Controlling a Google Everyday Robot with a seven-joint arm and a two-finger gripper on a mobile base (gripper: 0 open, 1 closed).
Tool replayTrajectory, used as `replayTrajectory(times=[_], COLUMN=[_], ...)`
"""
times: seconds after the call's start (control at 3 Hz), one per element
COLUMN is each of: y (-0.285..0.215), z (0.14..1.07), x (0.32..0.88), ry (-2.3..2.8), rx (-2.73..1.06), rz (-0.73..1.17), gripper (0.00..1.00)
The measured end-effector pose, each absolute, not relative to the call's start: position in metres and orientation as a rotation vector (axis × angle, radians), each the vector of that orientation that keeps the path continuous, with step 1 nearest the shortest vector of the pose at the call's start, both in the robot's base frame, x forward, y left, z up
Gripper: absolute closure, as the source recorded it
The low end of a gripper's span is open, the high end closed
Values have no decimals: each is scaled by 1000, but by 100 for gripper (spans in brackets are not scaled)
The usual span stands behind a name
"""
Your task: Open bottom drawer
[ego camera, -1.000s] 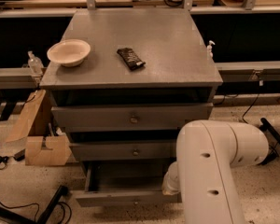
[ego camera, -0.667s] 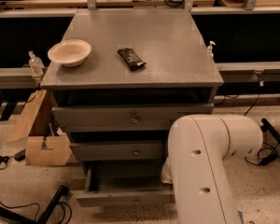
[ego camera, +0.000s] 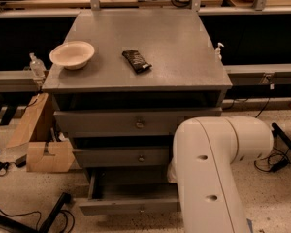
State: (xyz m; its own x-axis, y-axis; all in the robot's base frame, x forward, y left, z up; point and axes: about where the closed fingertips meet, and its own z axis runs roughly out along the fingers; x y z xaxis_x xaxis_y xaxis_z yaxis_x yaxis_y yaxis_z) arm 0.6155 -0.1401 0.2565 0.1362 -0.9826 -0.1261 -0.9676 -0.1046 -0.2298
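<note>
Mostly done on bottom drawer (ego camera: 131,205), out with tray showing, maybe slight travel left; hand hidden behind arm (ego camera: 208,178) at drawer's right, can't tell grip

We find the bottom drawer (ego camera: 128,206) reachable from above at its left; the white arm (ego camera: 208,178) blocks its right end, hiding the gripper. A cardboard box (ego camera: 48,155) stands to its left.
</note>
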Motion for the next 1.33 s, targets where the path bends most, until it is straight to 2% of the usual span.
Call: replayTrajectory(times=[1.0, 1.33], y=[-126, -126], z=[163, 164], x=[581, 581], ry=[1979, 1979], rx=[-2058, -2059], rz=[114, 112], gripper=[100, 100])
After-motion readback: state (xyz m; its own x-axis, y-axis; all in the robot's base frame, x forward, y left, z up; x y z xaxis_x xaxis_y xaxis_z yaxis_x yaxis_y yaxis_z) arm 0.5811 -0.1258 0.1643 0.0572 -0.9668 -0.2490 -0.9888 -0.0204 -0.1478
